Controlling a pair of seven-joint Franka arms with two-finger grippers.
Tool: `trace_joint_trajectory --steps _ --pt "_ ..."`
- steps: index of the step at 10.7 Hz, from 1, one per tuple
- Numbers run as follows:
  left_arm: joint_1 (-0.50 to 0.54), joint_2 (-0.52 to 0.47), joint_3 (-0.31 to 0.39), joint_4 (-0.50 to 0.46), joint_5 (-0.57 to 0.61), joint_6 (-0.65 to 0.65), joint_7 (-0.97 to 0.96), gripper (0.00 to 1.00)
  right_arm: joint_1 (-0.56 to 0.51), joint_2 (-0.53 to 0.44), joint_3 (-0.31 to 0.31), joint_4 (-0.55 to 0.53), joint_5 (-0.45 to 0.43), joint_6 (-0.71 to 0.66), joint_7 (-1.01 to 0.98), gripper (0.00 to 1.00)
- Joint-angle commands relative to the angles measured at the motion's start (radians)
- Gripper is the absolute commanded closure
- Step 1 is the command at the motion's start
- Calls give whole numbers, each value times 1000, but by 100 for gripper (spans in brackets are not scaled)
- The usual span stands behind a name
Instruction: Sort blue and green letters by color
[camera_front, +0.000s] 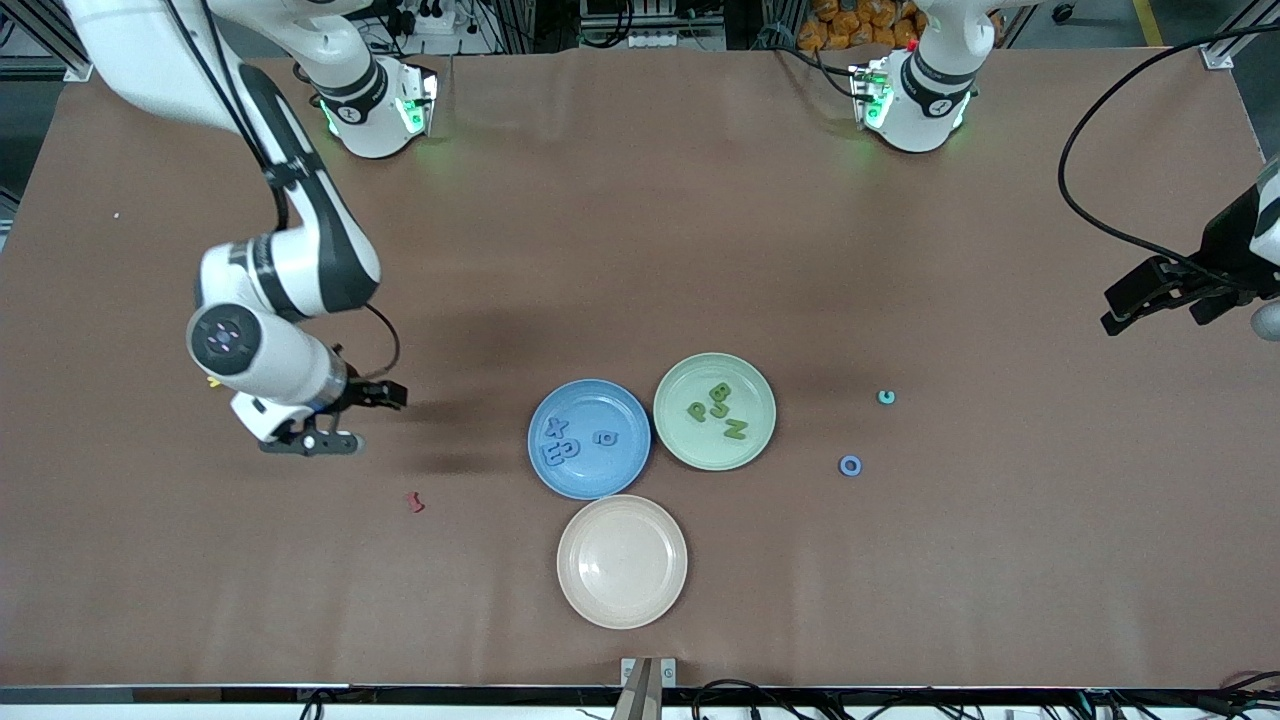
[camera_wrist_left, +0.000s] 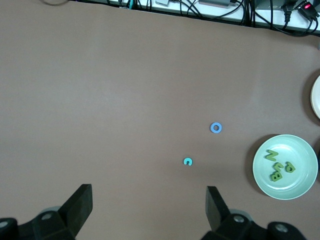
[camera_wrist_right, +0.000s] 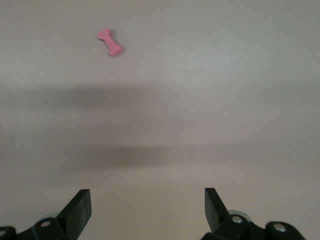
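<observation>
A blue plate (camera_front: 600, 480) holds four periwinkle blue letters (camera_front: 557, 442). Beside it, a pale green plate (camera_front: 680, 440) holds several grass green letters (camera_front: 720, 410); this plate (camera_wrist_left: 300, 187) and its letters (camera_wrist_left: 278, 166) also show in the left wrist view. A loose blue ring letter (camera_front: 850, 465) (camera_wrist_left: 216, 128) and a tiny turquoise c piece (camera_front: 886, 397) (camera_wrist_left: 187, 161) lie on the table toward the left arm's end. My left gripper (camera_front: 1112, 308) (camera_wrist_left: 149, 205) is open and empty, high over that end. My right gripper (camera_front: 378, 420) (camera_wrist_right: 147, 207) is open and empty, low over bare table toward the right arm's end.
An empty beige plate (camera_front: 621, 561) sits nearer the front camera than the other two plates. A dark red squiggly piece (camera_front: 415, 502) (camera_wrist_right: 110, 42) lies near my right gripper. A tiny yellow piece (camera_front: 213, 381) shows beside the right arm's wrist.
</observation>
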Motion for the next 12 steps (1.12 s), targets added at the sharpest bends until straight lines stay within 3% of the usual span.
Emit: trace_joint_trajectory --steps 1,3,5,9,12 --pt "3 -19 2 -11 -8 -13 21 0 -80 -226 8 -200 -4 21 -103 0" --pt "3 -21 -1 2 -9 -14 21 0 -100 -337 11 -261 -4 17 -152 0" --pt "3 -21 -2 3 -8 -37 21 0 -113 -389 11 -233 -4 -58 -194 0" --pt "-3 -21 -7 3 -8 -88 21 0 -113 -394 8 49 8 -365 -216 0" --pt "-5 -16 -13 2 -8 -132 19 0 -113 -388 11 223 19 -518 -212 0"
